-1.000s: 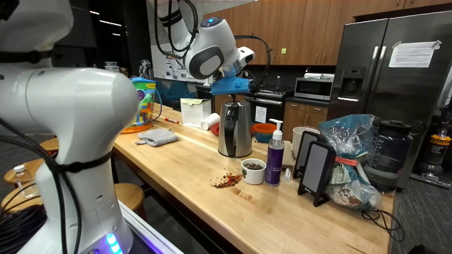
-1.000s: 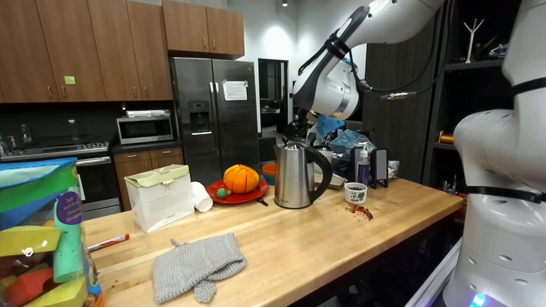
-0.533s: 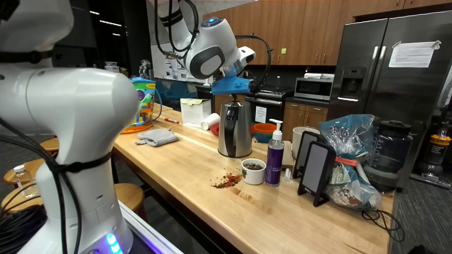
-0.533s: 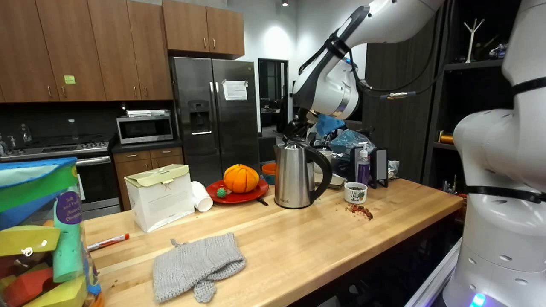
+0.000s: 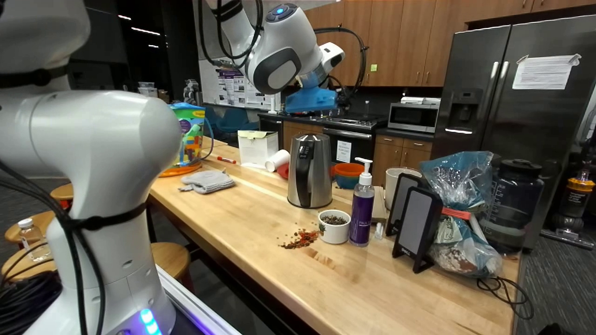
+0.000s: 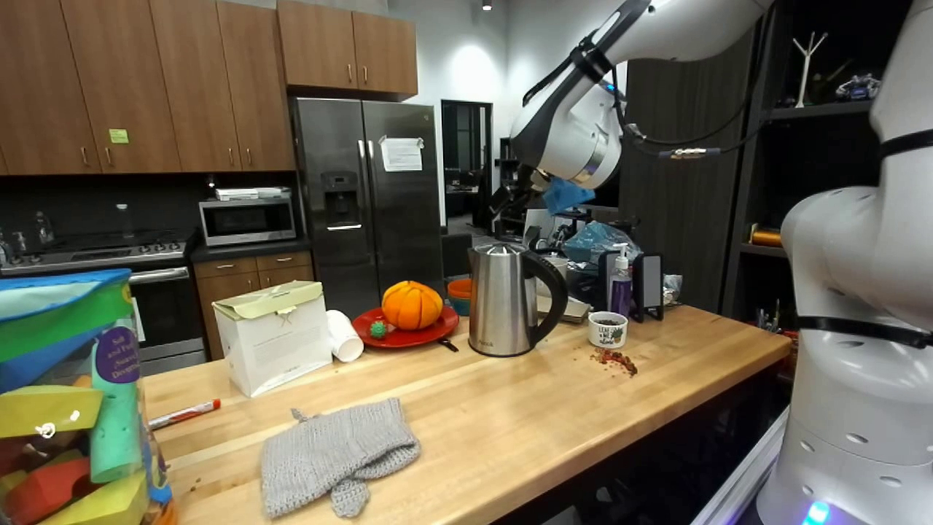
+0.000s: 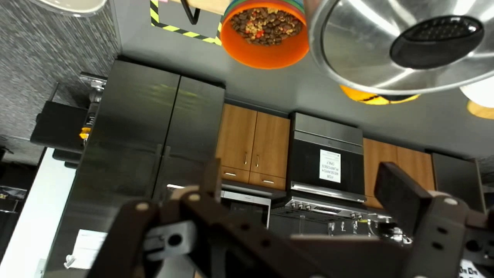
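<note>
The hand [image 7: 305, 183] has risen higher above the kettle [image 6: 500, 302], jaws apart.

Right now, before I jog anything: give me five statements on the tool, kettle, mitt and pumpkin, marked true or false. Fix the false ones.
1. The tool is open and higher than the kettle. True.
2. The tool grips the kettle. False: its jaws are apart, with nothing between them.
3. The gray mitt lies on the table. True.
4. The kettle stands on the gray mitt. False: the kettle stands on the table, apart from the gray mitt.
5. The pumpkin sits on the red plate. True.
</note>
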`<act>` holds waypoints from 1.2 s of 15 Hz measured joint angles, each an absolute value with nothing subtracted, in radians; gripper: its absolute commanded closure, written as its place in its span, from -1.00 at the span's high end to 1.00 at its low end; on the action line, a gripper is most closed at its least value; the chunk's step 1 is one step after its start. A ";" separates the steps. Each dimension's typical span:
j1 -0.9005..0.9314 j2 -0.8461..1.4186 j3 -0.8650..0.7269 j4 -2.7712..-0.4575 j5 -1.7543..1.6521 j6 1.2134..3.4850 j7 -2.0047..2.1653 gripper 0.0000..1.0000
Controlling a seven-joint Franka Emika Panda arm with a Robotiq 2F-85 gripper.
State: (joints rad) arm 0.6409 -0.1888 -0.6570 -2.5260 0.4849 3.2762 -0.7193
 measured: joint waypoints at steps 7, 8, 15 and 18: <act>0.332 -0.436 -0.370 -2.723 0.453 3.259 -0.746 1.00; 0.292 -0.489 -0.330 -2.760 0.451 3.251 -0.750 1.00; 0.188 -0.641 -0.231 -2.801 0.466 3.182 -0.780 1.00; 0.190 -0.621 -0.232 -2.800 0.466 3.186 -0.780 1.00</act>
State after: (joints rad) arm 0.1904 -0.6214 -0.2315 -2.7996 0.4659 3.1856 -0.7796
